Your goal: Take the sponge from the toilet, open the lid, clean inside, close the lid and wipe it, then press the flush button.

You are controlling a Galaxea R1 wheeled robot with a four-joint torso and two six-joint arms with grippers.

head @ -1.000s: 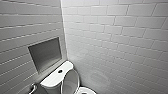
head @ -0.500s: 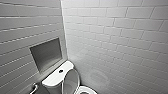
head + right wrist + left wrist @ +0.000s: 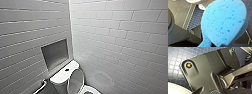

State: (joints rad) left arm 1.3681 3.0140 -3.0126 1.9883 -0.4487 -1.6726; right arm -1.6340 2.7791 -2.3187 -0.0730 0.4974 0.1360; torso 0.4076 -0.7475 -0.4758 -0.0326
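The white toilet (image 3: 65, 73) stands in the corner of the tiled walls, with a dark flush button (image 3: 67, 69) on the tank top. Its lid (image 3: 76, 79) is raised upright against the tank, and the bowl rim (image 3: 90, 90) shows below it. The bright blue sponge (image 3: 224, 23) looms large and close in the right wrist view, held up over the floor with my right gripper (image 3: 218, 44) shut on its lower end. My left gripper is open and I see nothing in it.
A recessed grey niche (image 3: 55, 53) sits in the left wall above the tank. A metal grab bar (image 3: 41, 86) runs low on that wall. Blue mosaic floor (image 3: 175, 62) lies under both arms, with a white curved edge (image 3: 175, 89) beside the left wrist.
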